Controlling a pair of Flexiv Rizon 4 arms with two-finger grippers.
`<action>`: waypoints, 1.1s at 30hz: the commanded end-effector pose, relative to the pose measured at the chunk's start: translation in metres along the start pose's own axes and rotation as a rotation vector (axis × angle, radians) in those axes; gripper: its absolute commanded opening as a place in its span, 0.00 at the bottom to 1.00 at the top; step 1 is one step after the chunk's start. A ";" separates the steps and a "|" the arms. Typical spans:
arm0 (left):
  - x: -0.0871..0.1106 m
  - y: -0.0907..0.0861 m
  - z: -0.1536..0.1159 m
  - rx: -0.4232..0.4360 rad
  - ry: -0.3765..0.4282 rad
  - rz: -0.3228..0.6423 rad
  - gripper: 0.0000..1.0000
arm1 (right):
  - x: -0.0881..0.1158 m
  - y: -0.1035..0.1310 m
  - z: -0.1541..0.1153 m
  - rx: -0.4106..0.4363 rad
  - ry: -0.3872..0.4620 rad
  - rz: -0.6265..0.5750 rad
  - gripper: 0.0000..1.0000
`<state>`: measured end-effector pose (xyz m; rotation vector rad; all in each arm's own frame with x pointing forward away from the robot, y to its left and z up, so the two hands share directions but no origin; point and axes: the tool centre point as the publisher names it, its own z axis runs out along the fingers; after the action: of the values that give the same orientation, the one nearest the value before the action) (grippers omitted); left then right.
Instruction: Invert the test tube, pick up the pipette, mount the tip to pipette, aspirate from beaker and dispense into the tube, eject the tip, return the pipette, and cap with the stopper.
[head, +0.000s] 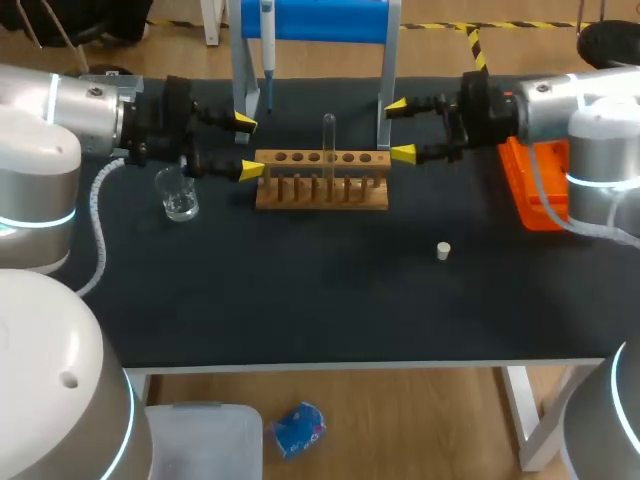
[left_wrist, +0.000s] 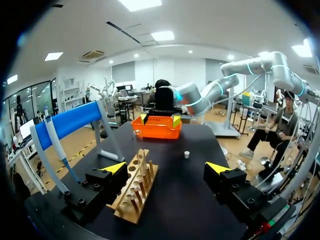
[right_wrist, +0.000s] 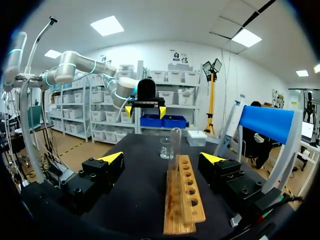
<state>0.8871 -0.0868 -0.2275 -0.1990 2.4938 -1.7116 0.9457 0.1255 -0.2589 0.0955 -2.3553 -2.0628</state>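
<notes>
Flanks the rack (head: 322, 180) with left gripper (head: 248, 146) and right gripper (head: 399, 129) both spread wide, holding nothing, with the 1 tube (head: 328, 135) upside down on a middle peg; risks nudging the rack and tipping the tube by clipping wood with a finger on a skewed approach.

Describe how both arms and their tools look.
The left arm and right arm are rounded silver-white links with glowing cyan rings. A coiled white cable trails from the left one. The left tool and right tool are black, blocky, with yellow wedge tips.
</notes>
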 end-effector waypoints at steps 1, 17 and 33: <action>0.000 0.000 0.001 0.000 -0.002 0.001 1.00 | -0.017 -0.006 0.025 -0.016 0.033 0.009 1.00; 0.000 0.000 0.001 0.000 -0.002 0.001 1.00 | -0.033 -0.010 0.086 -0.066 0.067 0.022 1.00; 0.000 0.000 0.001 0.000 -0.002 0.001 1.00 | -0.031 -0.003 0.099 -0.066 0.080 0.004 0.49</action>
<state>0.8870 -0.0868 -0.2275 -0.1989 2.4940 -1.7113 0.9715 0.2251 -0.2742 0.1671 -2.2386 -2.0922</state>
